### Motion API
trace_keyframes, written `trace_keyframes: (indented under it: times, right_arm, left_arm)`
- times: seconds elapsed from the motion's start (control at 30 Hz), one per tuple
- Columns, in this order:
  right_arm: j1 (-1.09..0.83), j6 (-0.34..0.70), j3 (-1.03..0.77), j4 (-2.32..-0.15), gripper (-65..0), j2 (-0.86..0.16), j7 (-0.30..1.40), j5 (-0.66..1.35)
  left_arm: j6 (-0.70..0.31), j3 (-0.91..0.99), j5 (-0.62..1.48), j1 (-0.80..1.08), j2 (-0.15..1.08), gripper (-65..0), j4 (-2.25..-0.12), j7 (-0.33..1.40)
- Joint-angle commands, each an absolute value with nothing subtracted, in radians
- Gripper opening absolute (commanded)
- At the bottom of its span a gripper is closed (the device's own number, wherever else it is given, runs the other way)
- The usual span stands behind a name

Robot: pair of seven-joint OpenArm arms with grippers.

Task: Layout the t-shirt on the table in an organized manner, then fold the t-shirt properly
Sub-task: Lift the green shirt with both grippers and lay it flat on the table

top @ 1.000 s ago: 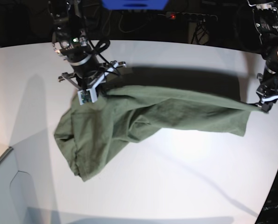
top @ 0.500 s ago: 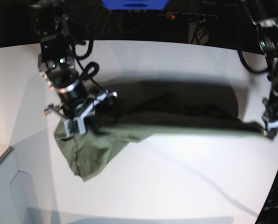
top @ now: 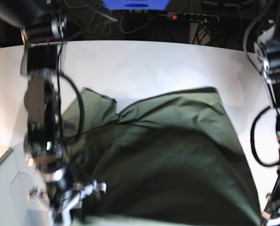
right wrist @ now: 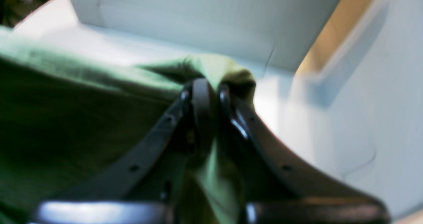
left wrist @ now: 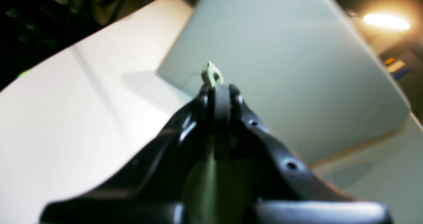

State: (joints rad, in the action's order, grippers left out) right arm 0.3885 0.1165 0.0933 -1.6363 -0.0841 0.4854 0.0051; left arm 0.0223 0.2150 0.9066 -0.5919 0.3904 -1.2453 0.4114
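The olive-green t-shirt [top: 168, 155] hangs stretched between my two grippers over the front half of the white table [top: 144, 66], its far edge trailing on the tabletop. In the base view my right gripper [top: 67, 207] is at the lower left and my left gripper [top: 271, 214] at the lower right corner. In the right wrist view the right gripper [right wrist: 206, 85] is shut on a bunched fold of the t-shirt [right wrist: 66, 111]. In the left wrist view the left gripper [left wrist: 219, 88] is shut, with a small nub of the t-shirt [left wrist: 211, 76] poking past its tips.
A power strip [top: 189, 17] with a red light and a blue object [top: 135, 4] sit behind the table's far edge. A grey panel [top: 8, 188] lies beside the table's front left edge, and it also fills much of the left wrist view [left wrist: 281, 68].
Both grippers have moved from the table's middle toward its front edge, pulling the t-shirt with them. The cloth went from a narrow stretched band to a broad sheet.
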Motion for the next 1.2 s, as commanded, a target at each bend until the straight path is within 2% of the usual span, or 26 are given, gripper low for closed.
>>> trace_keyframes:
  times: [0.0,0.17,0.37,0.5,0.6,0.77,0.93,1.17]
  right_arm:
    - [0.47,0.11,0.09,-1.63,-65.0,-0.087,0.447,0.001]
    - [0.711,0.11,0.091,-1.515,-65.0,-0.119,0.438,0.001]
    - [0.94,0.11,0.09,-1.382,-65.0,-0.16,0.338,0.001]
    - [1.0,0.11,0.09,-1.377,-65.0,-0.194,0.334,0.001]
    - [0.96,0.11,0.09,-1.417,-65.0,-0.2,0.334,0.004]
    - [0.691,0.11,0.09,-1.595,-65.0,-0.2,0.334,0.001]
    - [0.38,0.11,0.088,-1.732,-65.0,-0.153,0.332,0.001]
    - [0.018,0.11,0.096,-1.669,-65.0,-0.076,0.148,0.002]
  left_arm:
    - [0.021,0.197,0.912,-0.68,0.404,-64.9,-1.225,0.387]
    - [0.021,0.13,0.912,-0.906,0.397,-64.9,-1.084,0.384]
    - [0.021,0.038,0.917,-1.133,0.371,-64.9,-0.961,0.294]
    - [0.019,0.033,0.92,-1.182,0.364,-64.9,-0.961,0.295]
    - [0.018,0.031,0.921,-1.176,0.366,-64.9,-0.997,0.295]
    - [0.019,0.041,0.923,-0.98,0.409,-64.9,-1.182,0.297]
    - [0.019,0.045,0.923,-0.668,0.437,-64.9,-1.374,0.297]
    - [0.012,0.206,0.917,-0.208,0.409,-64.9,-1.451,0.288]
